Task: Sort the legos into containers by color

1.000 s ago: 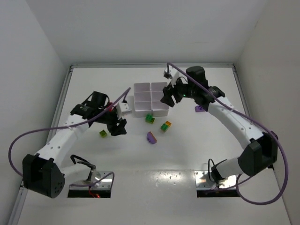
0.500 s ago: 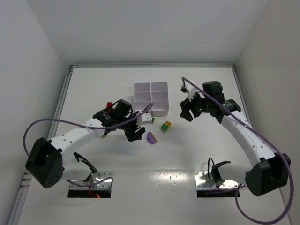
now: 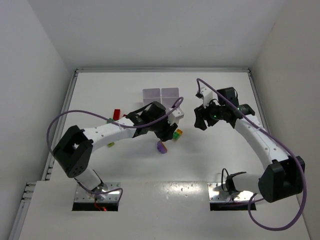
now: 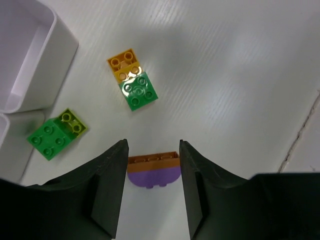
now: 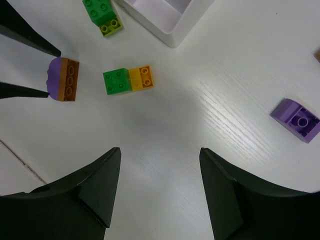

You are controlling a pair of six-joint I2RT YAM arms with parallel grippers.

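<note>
A purple and orange-brown lego (image 4: 153, 170) lies on the table, and my left gripper (image 4: 153, 143) is part open above it, lined up but not touching it. From above, that lego (image 3: 161, 146) shows just below the left gripper (image 3: 161, 139). A green, yellow and orange clump (image 4: 134, 82) and a green and lime clump (image 4: 56, 133) lie close by. The white tray (image 3: 161, 93) is partly hidden by the left arm. My right gripper (image 5: 160, 150) hangs open over bare table, right of the tray (image 5: 170, 25). It holds nothing.
A lone purple brick (image 5: 296, 119) lies right of the right gripper. A red brick (image 3: 116, 114) and a lime brick (image 3: 110, 144) sit to the left. The tray corner (image 4: 30, 60) is left of the left gripper. White walls enclose the table.
The left arm swung right from the lime brick to the purple and orange-brown lego, and its jaws narrowed above it. The right arm drew back from the tray to the right.
</note>
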